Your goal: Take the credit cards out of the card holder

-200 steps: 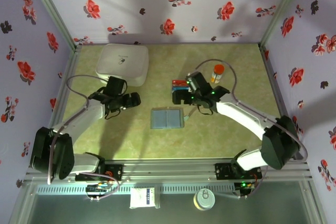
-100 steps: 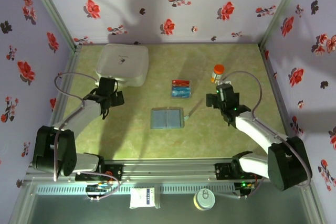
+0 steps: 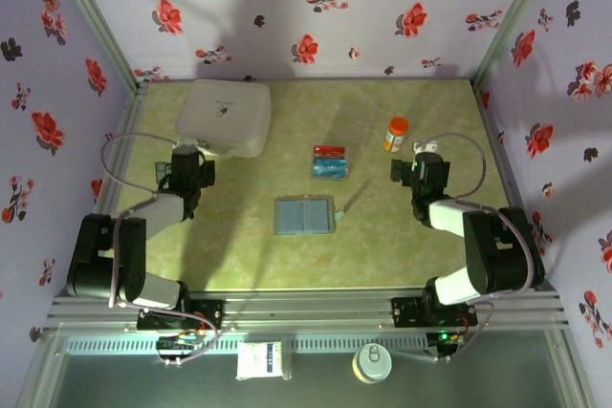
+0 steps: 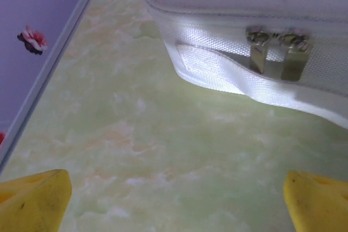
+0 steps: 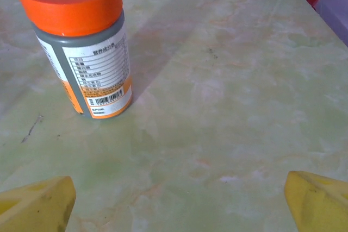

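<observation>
The grey-blue card holder [image 3: 305, 215] lies open and flat at the table's middle. Behind it lie the credit cards [image 3: 330, 161], a red-orange one above blue ones, clear of the holder. My left gripper [image 3: 185, 173] sits at the left, just in front of the white box, open with nothing between its yellow fingertips [image 4: 32, 202]. My right gripper [image 3: 422, 171] sits at the right, a little in front of the orange-capped bottle, also open and empty, fingertips [image 5: 318, 199] wide apart.
A white rounded-square zip box [image 3: 223, 117] stands at the back left, its zip pulls [image 4: 274, 52] close ahead of the left gripper. An orange-capped bottle [image 5: 81, 42] stands back right. A small pale tab sticks out at the holder's right.
Both arms have drawn back from the middle toward the sides. The right gripper left the cards and moved right, beside the bottle. The left gripper retreated left, near the white box.
</observation>
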